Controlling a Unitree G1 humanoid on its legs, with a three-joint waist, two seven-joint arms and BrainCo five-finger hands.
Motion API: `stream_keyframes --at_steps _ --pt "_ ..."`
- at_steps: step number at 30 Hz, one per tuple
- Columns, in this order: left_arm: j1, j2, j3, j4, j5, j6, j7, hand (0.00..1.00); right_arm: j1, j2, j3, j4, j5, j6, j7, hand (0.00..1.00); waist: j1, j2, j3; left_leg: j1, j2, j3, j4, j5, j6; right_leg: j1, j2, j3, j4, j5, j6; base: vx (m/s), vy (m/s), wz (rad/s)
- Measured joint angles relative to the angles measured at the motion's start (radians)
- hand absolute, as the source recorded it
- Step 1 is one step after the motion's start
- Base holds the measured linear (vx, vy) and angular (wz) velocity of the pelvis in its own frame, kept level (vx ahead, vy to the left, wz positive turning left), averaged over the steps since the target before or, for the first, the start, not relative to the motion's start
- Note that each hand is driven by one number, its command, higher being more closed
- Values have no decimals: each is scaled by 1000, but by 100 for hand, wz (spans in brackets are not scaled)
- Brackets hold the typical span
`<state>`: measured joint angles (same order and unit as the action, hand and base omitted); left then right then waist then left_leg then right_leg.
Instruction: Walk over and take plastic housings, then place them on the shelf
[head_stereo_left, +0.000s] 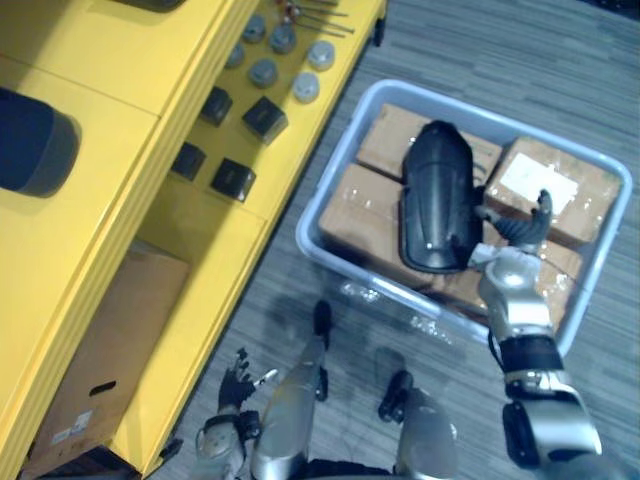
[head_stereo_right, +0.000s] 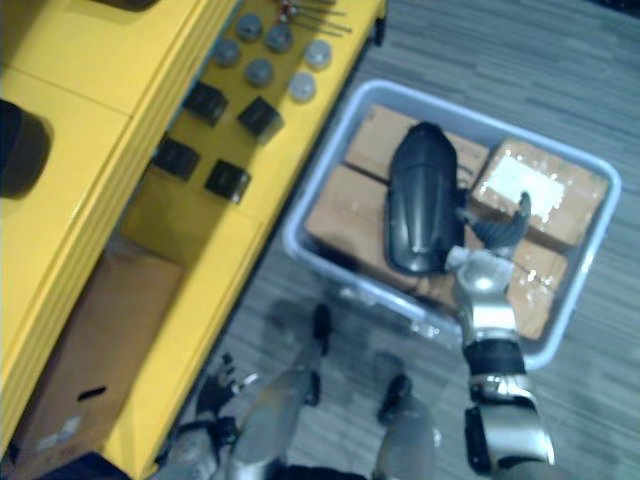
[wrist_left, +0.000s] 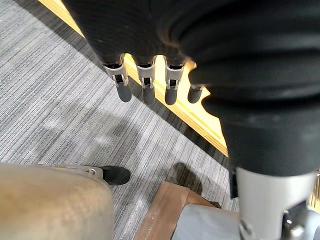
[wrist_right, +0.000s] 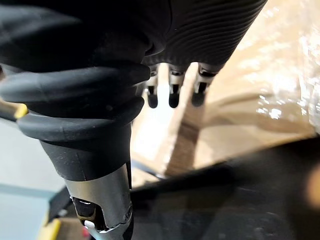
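**Black plastic housing (head_stereo_left: 437, 195) lying in bin (head_stereo_left: 325, 180)**

It is lying on cardboard boxes (head_stereo_left: 545, 180). The right robot hand (head_stereo_left: 520, 240) is hovering just beside it at four o'clock, fingers relaxed, empty. The left robot hand (head_stereo_left: 235, 388) is hanging open at the bin's seven o'clock, near the yellow shelf (head_stereo_left: 200, 260).

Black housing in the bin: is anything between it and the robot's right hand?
Nothing visible. The housing lies uncovered atop the cardboard boxes in the bin, with the open right hand just beside it.
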<state>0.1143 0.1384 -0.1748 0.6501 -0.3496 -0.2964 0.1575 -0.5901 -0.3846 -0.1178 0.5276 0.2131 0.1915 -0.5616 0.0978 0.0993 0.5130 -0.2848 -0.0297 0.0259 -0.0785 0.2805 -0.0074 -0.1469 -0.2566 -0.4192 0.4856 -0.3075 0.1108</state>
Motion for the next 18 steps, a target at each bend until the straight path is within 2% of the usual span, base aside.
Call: stream_keyframes --at_steps 6,7,12,14,16,18 --pt "-8 -27 -10 -1 -11 1 0 0 -100 -116 -10 134 9 -1 85 0 6 44 8 -35 -14 -26 12 3 4 -28 -17 -22 32 -9 0 -21 -35 14" --pt "-8 -30 -34 -1 -30 1 0 0 -116 -139 -9 162 9 -8 102 100 8 54 4 -41 -20 -29 18 3 4 -32 -24 -25 42 -13 2 -23 -34 12" --pt "-11 -31 -68 -1 -38 2 1 0 -162 -225 -1 238 -2 -17 189 100 11 81 1 -68 -21 -45 19 12 -1 -61 -29 -42 64 -22 -3 -29 -51 7" --pt "-11 -31 -74 -2 -38 6 2 0 -167 -272 13 285 -4 -7 262 100 14 85 1 -68 -23 -47 20 13 -2 -62 -34 -44 75 -28 -4 -10 -60 4" --pt "-11 -31 -77 -1 -38 7 1 0 -171 -287 35 312 -23 5 314 100 18 90 0 -68 -24 -48 20 15 -3 -64 -35 -45 81 -32 -5 7 -67 3" --pt "-12 -32 -84 -3 -38 7 0 0 -175 -295 64 330 -38 9 328 100 27 100 -7 -68 -25 -52 19 19 2 -63 -35 -48 83 -35 -5 24 -76 6"
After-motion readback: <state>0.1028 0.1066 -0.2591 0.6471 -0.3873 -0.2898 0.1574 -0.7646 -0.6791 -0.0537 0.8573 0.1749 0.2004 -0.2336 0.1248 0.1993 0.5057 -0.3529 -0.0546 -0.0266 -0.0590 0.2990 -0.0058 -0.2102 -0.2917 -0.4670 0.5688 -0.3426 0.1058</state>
